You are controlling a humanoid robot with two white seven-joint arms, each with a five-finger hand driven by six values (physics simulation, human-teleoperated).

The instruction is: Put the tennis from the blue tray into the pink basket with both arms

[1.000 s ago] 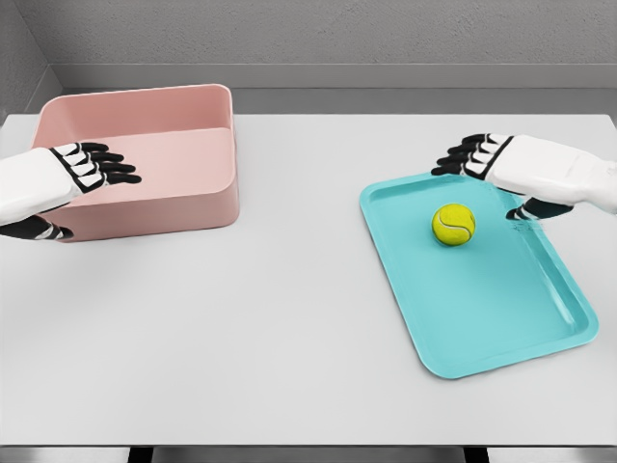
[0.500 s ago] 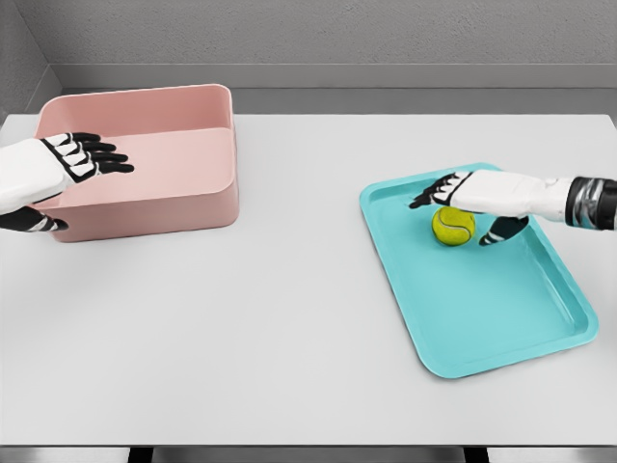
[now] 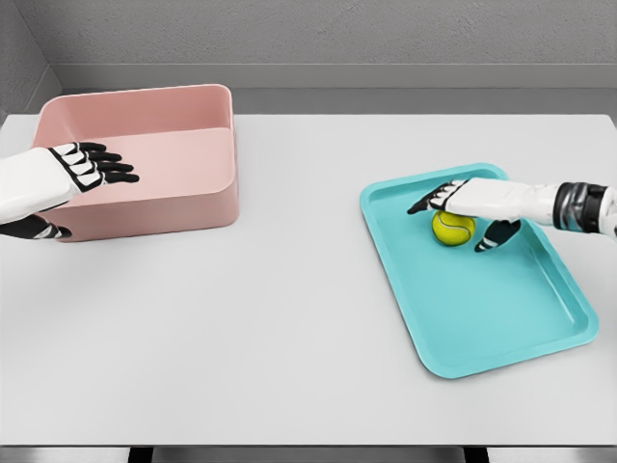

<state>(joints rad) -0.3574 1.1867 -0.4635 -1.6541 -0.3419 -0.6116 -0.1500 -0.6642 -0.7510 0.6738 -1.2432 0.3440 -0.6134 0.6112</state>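
A yellow-green tennis ball [image 3: 450, 230] lies in the far part of the blue tray [image 3: 501, 318] on the right of the table. My right hand [image 3: 463, 212] reaches in from the right and lies over the ball's top, fingers stretched past it and thumb down at its right side; the fingers are not closed round it. The pink basket [image 3: 145, 198] stands at the far left. My left hand [image 3: 87, 166] hovers over the basket's left part, fingers straight and holding nothing.
The white table [image 3: 280, 318] stretches between basket and tray. A grey wall runs behind the table's far edge.
The right hand has come down and leftward from the tray's far right corner onto the ball. The left hand has shifted only slightly over the basket.
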